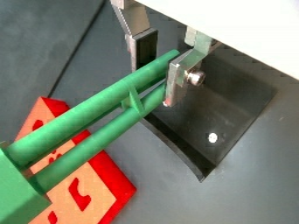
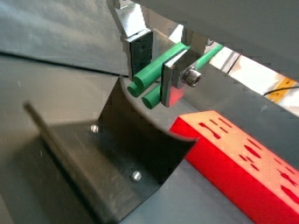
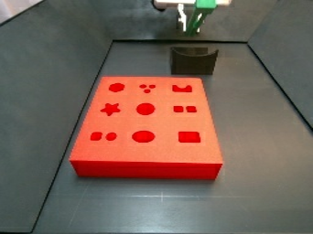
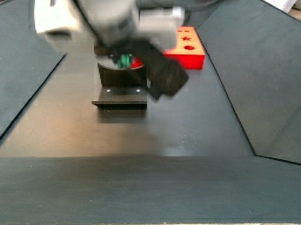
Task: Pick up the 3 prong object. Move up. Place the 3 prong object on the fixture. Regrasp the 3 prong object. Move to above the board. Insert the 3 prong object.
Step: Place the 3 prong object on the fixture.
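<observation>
My gripper (image 1: 159,74) is shut on the 3 prong object (image 1: 93,118), a bright green piece whose long prongs run out between the silver fingers in both wrist views. The prong ends (image 2: 142,85) hang just over the curved notch of the dark fixture (image 2: 117,149). In a side view the gripper (image 3: 189,18) hangs above the fixture (image 3: 193,59) at the far end of the floor, green (image 3: 188,16) showing between its fingers. The red board (image 3: 146,123) with its cut-out holes lies flat beside the fixture. In a side view the arm hides most of the green piece (image 4: 121,61).
Sloping dark walls (image 3: 49,101) enclose the grey floor on both sides. The board (image 4: 185,48) lies close behind the fixture (image 4: 121,95). Bare floor (image 4: 153,167) stretches in front of the fixture.
</observation>
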Motion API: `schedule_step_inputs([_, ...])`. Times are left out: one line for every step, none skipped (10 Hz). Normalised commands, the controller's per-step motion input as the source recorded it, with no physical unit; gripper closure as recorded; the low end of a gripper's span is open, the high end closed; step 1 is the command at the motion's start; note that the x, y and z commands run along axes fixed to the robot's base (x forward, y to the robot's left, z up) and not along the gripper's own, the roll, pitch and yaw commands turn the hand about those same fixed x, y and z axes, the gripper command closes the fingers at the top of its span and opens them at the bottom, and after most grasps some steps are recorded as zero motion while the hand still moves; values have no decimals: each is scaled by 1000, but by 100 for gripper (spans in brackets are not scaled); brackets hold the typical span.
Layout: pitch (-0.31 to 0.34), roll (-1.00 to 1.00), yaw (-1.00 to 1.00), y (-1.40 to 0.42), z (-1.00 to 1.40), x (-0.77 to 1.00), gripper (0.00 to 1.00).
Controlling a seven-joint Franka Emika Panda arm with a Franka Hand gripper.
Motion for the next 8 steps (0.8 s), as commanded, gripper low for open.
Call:
schedule_step_inputs([38, -594, -139, 103, -1000, 160, 100])
schedule_step_inputs([33, -379, -125, 111, -1000, 172, 100])
schedule_step_inputs([29, -224, -110, 109, -1000, 183, 100])
schedule_step_inputs([24, -191, -106, 109, -1000, 184, 100])
schedule_step_inputs([14, -168, -97, 104, -860, 162, 100])
schedule_step_inputs([3, -161, -90, 87, -692, 137, 100])
schedule_step_inputs([0, -150, -84, 71, -537, 115, 100])
schedule_step_inputs([-1, -134, -76, 67, -393, 95, 100])
